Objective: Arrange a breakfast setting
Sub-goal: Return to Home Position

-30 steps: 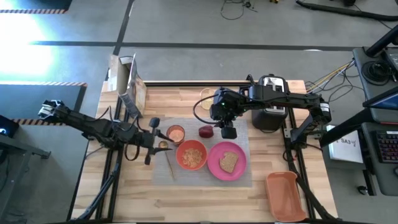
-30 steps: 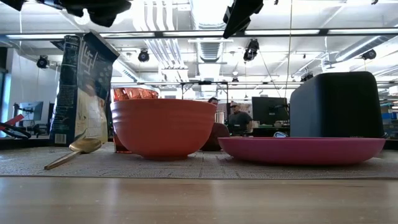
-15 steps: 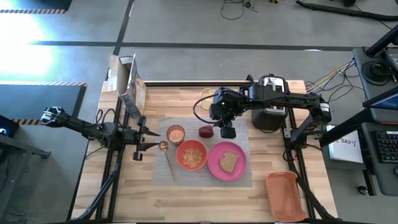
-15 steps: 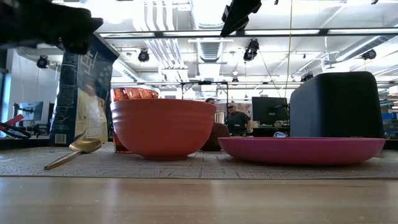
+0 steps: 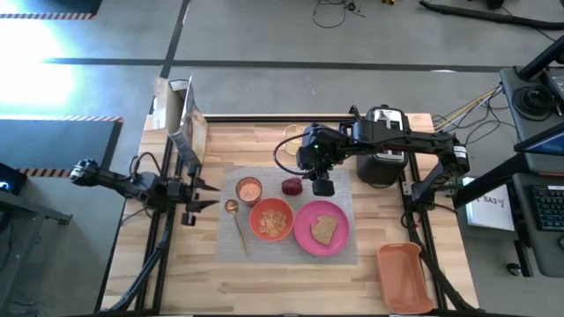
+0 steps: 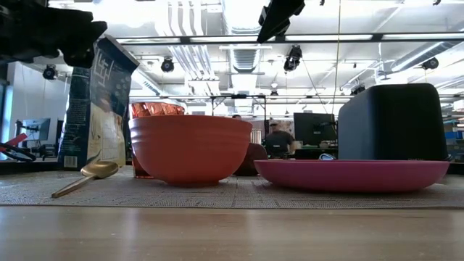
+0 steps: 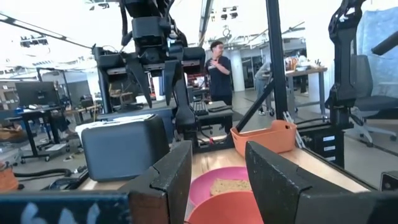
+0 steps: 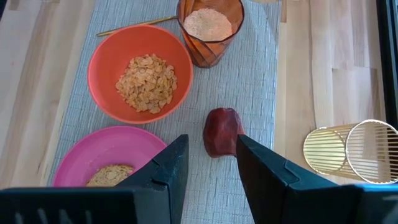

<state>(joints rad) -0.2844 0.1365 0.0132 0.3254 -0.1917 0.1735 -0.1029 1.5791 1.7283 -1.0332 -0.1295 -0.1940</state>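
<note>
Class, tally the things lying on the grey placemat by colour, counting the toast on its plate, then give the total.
Orange: 2 (bowl, cup)
Pink: 1 (plate)
Red: 1 (apple)
Gold: 1 (spoon)
Brown: 1 (toast slice)
Total: 6

Readable text: almost none

Cereal box [image 6: 98,109], at the left of the low view: large pale block letters cross its dark upper panel, slanted with the box. The shapes suggest one short word, but I cannot read it with certainty. Same box in the high view [image 5: 181,110]: print too small to resolve.

White sheet [image 5: 487,204], high view, on the stand right of the table: a short row of dark characters, not legible.

Floor tape [image 5: 53,118], high view, left of the table: orange-and-black striped warning bands, lettering not made out.

No number or brand name can be read anywhere else
</note>
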